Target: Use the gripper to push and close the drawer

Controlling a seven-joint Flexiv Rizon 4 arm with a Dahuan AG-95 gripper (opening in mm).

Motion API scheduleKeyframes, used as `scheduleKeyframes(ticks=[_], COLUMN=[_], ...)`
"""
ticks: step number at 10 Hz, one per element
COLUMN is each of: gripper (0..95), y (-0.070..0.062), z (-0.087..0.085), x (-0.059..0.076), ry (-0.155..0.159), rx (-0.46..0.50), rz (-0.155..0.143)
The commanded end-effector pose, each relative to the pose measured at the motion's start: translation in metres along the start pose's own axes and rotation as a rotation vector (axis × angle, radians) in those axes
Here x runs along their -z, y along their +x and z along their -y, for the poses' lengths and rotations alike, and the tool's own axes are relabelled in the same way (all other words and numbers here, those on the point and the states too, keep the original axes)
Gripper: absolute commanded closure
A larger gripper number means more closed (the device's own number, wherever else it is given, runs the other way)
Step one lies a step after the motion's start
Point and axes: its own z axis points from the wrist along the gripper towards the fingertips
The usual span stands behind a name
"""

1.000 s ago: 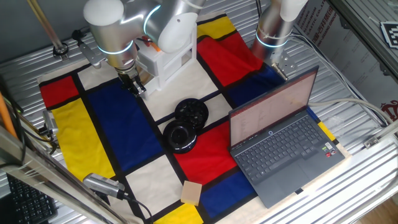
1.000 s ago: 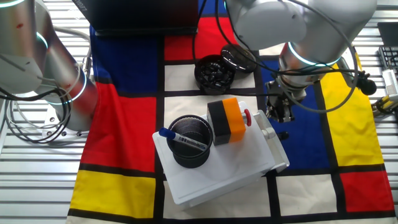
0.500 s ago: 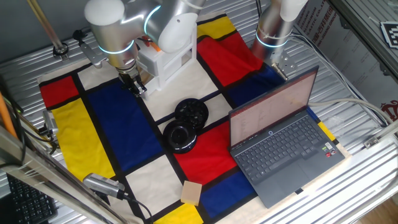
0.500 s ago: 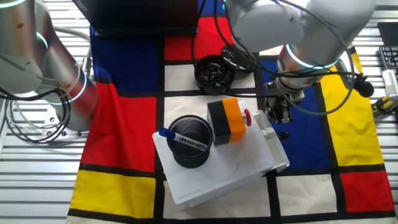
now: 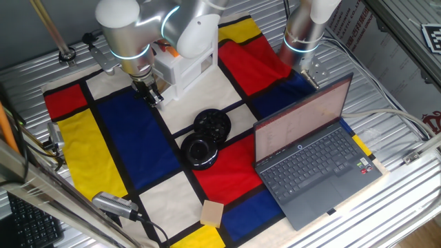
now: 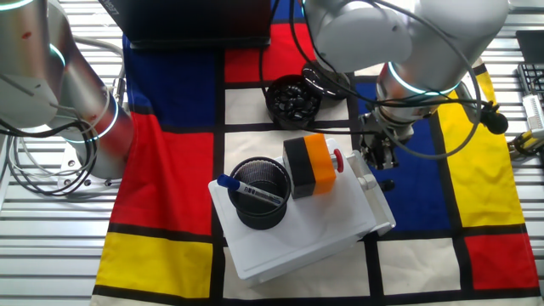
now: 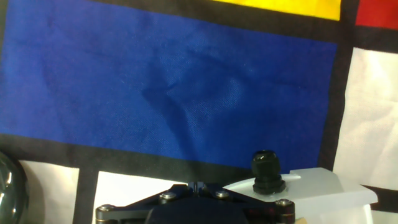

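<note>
My gripper (image 6: 377, 155) is a small black claw, and its fingers look pressed together in the hand view (image 7: 198, 185). It hangs low over the blue cloth patch, right beside the front of the white drawer (image 6: 373, 192). The drawer sticks out a little from the white cabinet (image 6: 297, 234). I cannot tell if the fingers touch the drawer front. In the hand view a white drawer corner (image 7: 323, 188) with a black knob (image 7: 267, 170) lies at the lower right. In one fixed view the gripper (image 5: 153, 96) stands at the left of the cabinet (image 5: 185, 69).
A black mesh cup with a pen (image 6: 260, 204) and an orange-black block (image 6: 309, 165) stand on the cabinet. Two black round dishes (image 5: 211, 125) (image 5: 200, 151), an open laptop (image 5: 310, 155), a tan wooden block (image 5: 212, 212) and the other silver arm (image 5: 303, 27) are around.
My gripper has shifted slightly toward the drawer front. Nothing else has moved.
</note>
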Motion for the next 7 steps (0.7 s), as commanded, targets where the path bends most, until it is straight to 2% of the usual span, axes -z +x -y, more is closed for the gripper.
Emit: scheduleKeyframes(ticks=[1, 7], gripper=[95.0, 95.0], y=[0.0021, 0.0051], z=[-0.0001, -0.0003], x=[0.0004, 0.0004], ry=[-0.001, 0.0], rx=[-0.002, -0.004], rz=[-0.001, 0.0])
